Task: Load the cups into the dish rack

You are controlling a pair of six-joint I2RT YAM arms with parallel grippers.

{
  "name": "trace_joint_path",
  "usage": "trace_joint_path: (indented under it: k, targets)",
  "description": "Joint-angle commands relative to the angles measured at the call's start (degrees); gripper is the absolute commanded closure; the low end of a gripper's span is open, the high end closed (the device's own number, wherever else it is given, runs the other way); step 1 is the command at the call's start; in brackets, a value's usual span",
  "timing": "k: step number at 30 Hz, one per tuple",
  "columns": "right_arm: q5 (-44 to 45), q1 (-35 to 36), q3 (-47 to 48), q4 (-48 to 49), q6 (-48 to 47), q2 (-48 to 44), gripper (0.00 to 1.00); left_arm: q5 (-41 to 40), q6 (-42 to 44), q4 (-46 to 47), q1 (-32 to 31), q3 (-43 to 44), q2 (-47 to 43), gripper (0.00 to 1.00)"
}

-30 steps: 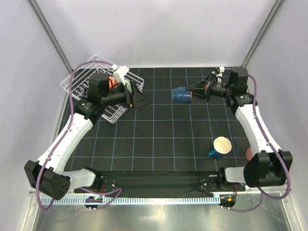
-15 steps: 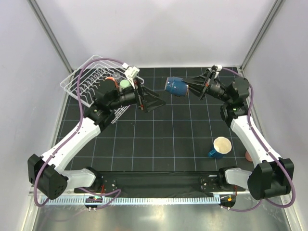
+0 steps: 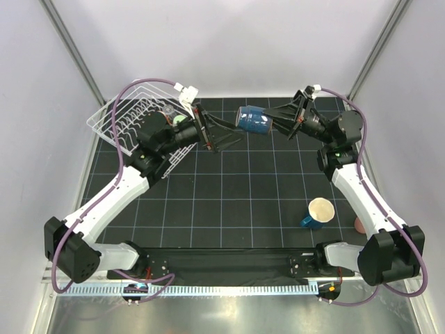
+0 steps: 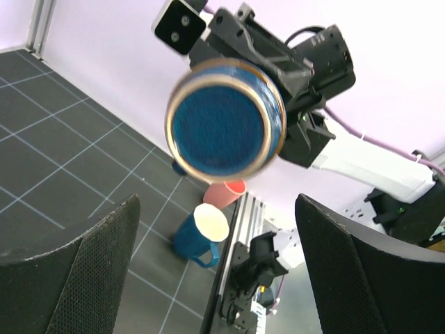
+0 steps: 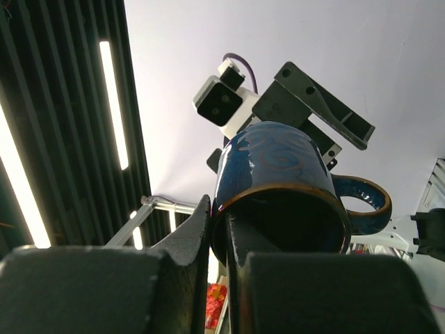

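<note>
Right gripper (image 3: 271, 120) was pinched on the blue mug's (image 3: 252, 120) rim, its fingers blocking the opening; left gripper (image 3: 233, 132) gaped wide, mug base just ahead.

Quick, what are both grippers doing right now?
Left gripper: open, holding nothing.
Right gripper: closed on the rim of the dark blue ceramic mug, held off the table.

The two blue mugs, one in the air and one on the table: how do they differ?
The lifted mug lies sideways, gripped at its rim by the right gripper; the table mug stands upright, untouched. The lifted mug's inside looks dark; the table mug's is cream. Both are dark blue with a handle.
</note>
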Motion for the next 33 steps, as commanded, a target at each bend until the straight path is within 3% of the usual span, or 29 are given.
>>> trace_joint_path:
  k: [1, 16, 25, 30, 33]
  targets:
    - [-0.76, 1.4, 2.43, 2.31, 21.29, -1.53, 0.96, -0.59, -2.48, 5.3, -0.15, 2.65, 0.86, 0.11]
    - [1.44, 6.41, 1.37, 3.09, 20.76, -1.27, 0.96, -0.06, -0.99, 6.01, -0.15, 4.58, 1.39, 0.12]
    - [3.11, 9.22, 1.55, 3.88, 20.94, 0.23, 0.96, 1.78, -3.8, 8.91, -0.15, 3.88, 1.74, 0.18]
    - [3.46, 9.75, 1.37, 4.23, 21.02, 0.84, 0.96, 2.57, -3.97, 9.0, -0.15, 3.96, 1.39, 0.24]
    - [3.64, 9.93, 1.55, 4.58, 21.11, 1.37, 0.96, 3.45, -4.41, 8.92, -0.15, 3.79, 1.56, 0.39]
